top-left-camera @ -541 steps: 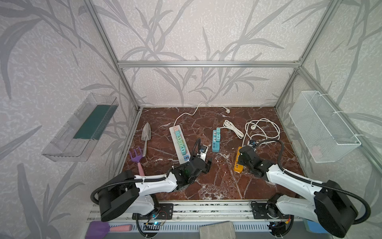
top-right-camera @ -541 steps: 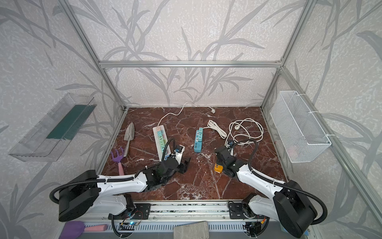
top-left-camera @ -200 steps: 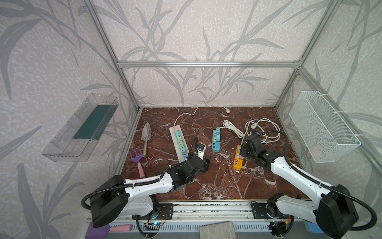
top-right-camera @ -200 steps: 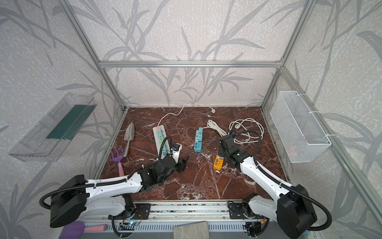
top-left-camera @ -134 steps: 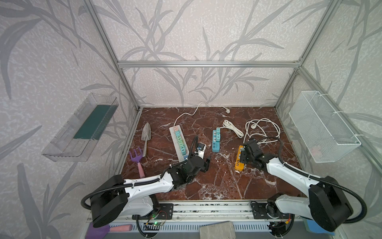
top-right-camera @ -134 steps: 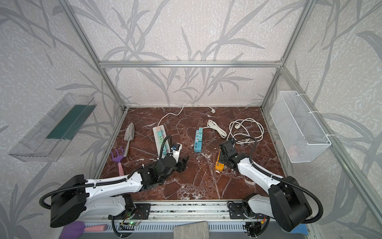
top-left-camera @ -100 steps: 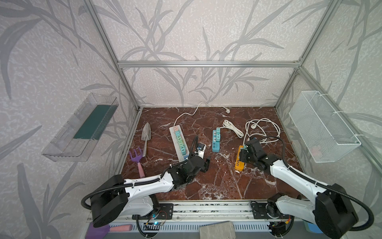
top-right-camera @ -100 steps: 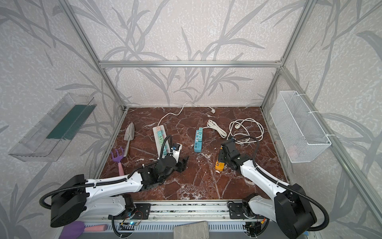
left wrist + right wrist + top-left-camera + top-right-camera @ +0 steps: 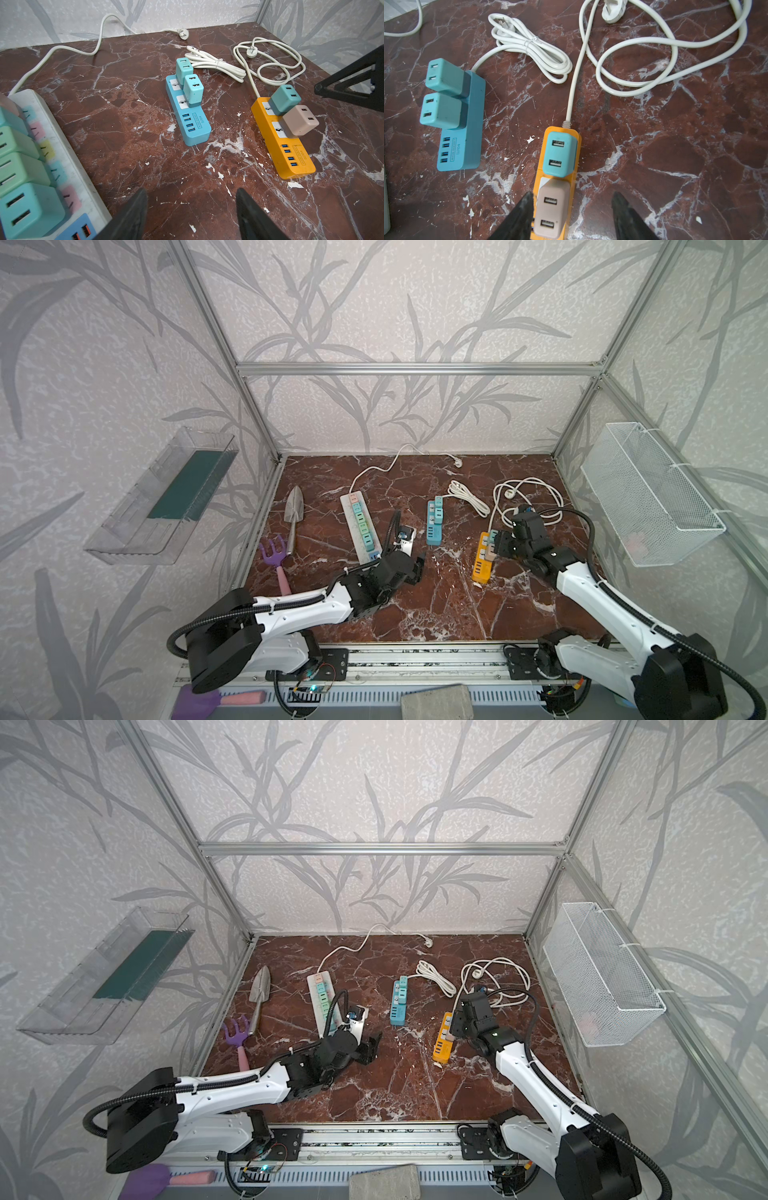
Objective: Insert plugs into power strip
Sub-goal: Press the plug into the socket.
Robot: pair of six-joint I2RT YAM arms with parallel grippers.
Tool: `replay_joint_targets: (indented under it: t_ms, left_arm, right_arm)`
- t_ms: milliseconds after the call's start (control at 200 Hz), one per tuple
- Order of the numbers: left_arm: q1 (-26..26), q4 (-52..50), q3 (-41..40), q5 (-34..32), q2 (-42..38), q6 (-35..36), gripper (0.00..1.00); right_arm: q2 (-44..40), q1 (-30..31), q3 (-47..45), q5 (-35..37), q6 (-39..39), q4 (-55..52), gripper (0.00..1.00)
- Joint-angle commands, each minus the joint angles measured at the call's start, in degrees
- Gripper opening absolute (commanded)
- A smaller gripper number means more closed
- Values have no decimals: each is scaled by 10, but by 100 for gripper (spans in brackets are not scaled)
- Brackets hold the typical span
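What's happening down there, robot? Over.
Left gripper open, empty. Right gripper open, over pink plug in orange strip. Nothing blocking. Over.

You're looking at a glossy, marble-patterned desk (image 9: 124, 124), chipped white in spots; the plugs (image 9: 193, 91) are smooth matt plastic, the trowel (image 9: 294, 506) dull metal.

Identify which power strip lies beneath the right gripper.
The orange plastic power strip, bearing a teal cube plug and pale pink cube plug; the blue strip and white strip lie leftward.
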Motion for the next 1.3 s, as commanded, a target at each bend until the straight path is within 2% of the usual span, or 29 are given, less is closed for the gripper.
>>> replay_joint_targets:
  t_ms: [0, 205, 535, 685, 825, 1025, 1295]
  left_arm:
    - [2, -6, 20, -3, 8, -6, 68]
    - [3, -2, 20, -5, 14, -7, 68]
    - [3, 0, 15, -1, 11, -9, 68]
    - [3, 0, 12, 4, 9, -16, 68]
    - [3, 1, 13, 6, 11, -14, 68]
    - [3, 7, 18, 2, 17, -4, 68]
    - [3, 4, 24, -1, 19, 4, 68]
  right_arm:
    - [24, -3, -13, -30, -8, 19, 60]
    - [48, -11, -47, -12, 12, 21, 59]
    - [12, -13, -64, -31, 14, 25, 57]
    - [-12, -13, -62, -64, 12, 14, 56]
    - [-35, -12, -48, -55, 0, 11, 58]
    - [-22, -14, -26, -40, -9, 7, 58]
    - [3, -22, -70, -42, 6, 30, 58]
